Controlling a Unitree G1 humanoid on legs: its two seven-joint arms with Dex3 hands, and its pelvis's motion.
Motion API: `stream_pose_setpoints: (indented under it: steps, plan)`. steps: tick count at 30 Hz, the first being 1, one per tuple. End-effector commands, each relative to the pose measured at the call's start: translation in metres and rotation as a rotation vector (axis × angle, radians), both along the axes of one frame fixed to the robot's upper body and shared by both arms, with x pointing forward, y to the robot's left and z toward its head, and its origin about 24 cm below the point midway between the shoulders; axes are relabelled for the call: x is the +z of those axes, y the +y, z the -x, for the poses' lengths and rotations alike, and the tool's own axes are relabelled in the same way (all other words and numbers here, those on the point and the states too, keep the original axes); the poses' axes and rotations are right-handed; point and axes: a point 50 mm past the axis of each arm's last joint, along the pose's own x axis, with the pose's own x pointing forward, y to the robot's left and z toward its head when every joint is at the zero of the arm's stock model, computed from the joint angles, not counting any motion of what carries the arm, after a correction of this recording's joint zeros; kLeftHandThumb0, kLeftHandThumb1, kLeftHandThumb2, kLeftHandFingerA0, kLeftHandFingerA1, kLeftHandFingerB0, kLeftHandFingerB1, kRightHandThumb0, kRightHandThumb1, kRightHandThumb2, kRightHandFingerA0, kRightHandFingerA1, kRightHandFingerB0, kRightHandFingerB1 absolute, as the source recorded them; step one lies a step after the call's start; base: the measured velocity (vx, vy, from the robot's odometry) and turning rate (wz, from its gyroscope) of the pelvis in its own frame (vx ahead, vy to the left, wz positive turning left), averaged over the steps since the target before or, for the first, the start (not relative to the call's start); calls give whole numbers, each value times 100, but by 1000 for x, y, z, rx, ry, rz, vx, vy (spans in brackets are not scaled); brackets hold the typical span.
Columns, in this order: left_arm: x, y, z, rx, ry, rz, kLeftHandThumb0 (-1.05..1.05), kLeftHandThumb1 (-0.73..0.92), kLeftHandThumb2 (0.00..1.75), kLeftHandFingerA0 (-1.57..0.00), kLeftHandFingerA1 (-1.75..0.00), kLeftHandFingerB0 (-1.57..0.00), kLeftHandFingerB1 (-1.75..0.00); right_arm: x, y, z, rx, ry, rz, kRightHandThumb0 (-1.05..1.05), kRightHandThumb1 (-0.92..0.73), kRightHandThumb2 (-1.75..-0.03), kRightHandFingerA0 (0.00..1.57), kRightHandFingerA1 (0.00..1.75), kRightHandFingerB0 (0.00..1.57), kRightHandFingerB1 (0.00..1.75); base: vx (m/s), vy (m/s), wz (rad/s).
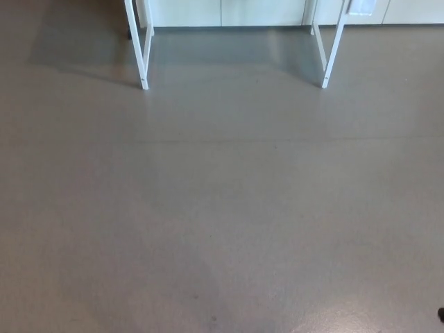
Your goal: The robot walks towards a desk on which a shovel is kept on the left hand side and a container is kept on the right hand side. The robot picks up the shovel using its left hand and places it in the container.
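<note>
approach leg | only grey floor (222,208) and two white desk legs (143,55) far ahead | desktop, shovel, container cut off | hands out of frame, can't tell their state

A big grey floor (222,208) fills most of the view. Two white legs (142,48) (331,48) stand on it at the top, with a pale wall (229,12) behind them.
</note>
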Motion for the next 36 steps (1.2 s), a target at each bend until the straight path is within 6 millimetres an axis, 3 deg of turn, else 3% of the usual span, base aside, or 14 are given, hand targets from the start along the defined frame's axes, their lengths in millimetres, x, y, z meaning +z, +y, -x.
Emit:
stream_pose_setpoints:
  steps: [1,17,36]
  plan:
    - [11,6,-2,52,-129,141,-14,69,61,-27,-38,-18,-31,6,-4,5,-79,-92,-171,5,-52,-54,43,62,29,48,0,0,0]
    - [11,8,3,22,-122,140,-18,70,62,-28,-38,-18,-31,3,-3,6,-74,-86,-177,2,-49,-55,56,75,33,53,0,0,0]
    - [13,7,0,15,-123,142,-19,69,62,-27,-39,-18,-32,1,-3,5,-84,-89,-179,1,-51,-54,56,72,35,54,-4,15,1]
